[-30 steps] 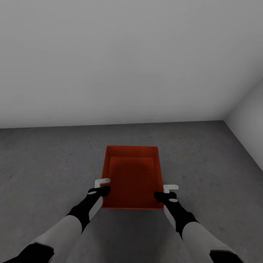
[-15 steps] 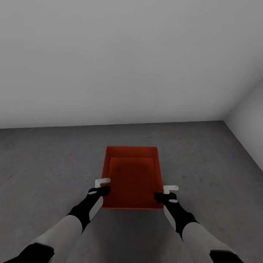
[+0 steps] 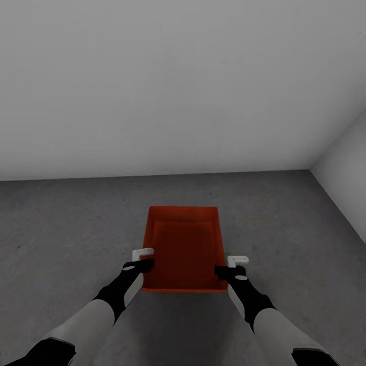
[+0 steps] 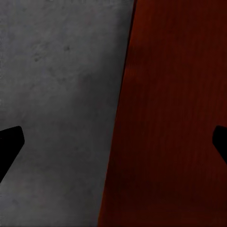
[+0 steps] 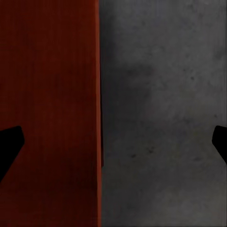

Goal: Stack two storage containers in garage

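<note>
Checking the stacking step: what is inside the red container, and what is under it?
The red container looks empty inside; only its bare red bottom shows. Dark concrete floor surrounds it, but whatever lies directly beneath, floor or a second bin, is covered.

A red-orange open-top bin (image 3: 184, 248) sits level and empty over the dark speckled concrete floor (image 3: 66, 229), near the grey wall's foot.

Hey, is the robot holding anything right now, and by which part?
Nothing is clamped: the left gripper and right gripper straddle the side walls of the red-orange storage container, fingers wide apart.
</note>
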Robot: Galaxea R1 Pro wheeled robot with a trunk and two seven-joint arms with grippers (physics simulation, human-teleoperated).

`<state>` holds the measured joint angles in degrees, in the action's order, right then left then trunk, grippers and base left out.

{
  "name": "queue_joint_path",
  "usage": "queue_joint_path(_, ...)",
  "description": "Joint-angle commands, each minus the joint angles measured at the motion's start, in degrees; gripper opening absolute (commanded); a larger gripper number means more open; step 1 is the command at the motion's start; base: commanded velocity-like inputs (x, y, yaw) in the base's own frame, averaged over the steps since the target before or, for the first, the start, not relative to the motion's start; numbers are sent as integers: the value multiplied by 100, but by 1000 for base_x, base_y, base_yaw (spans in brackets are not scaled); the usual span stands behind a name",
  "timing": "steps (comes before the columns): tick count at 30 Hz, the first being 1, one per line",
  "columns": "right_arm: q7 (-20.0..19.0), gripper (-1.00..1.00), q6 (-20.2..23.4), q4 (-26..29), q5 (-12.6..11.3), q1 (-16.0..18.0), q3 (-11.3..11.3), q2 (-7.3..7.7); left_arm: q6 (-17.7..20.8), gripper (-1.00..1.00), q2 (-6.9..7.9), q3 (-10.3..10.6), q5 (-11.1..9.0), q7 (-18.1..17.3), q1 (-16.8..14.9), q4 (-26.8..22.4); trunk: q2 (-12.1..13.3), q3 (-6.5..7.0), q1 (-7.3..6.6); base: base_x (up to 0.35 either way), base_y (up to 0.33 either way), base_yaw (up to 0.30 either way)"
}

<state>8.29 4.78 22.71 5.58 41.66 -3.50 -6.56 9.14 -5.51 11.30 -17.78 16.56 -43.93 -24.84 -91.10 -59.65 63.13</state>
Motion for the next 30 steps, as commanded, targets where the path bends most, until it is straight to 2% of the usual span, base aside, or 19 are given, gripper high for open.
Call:
queue_joint_path(1, 0, 100, 49, 49, 57, 0, -37, -10, 26, 100, 6, 48, -47, 49, -1, -12, 40, 15, -23, 0, 0, 0)
queue_joint_path(21, 1, 100, 112, 223, 57, 0, -37, -13, 27, 100, 16, 22, -47, 49, -1, -12, 842, 374, -462, 0, 0, 0)
queue_joint_path(30, -2, 100, 63, 233, 57, 0, -45, 37, 27, 100, 39, -47, -42, 49, -1, -12, 1203, 536, -660, 0, 0, 0)
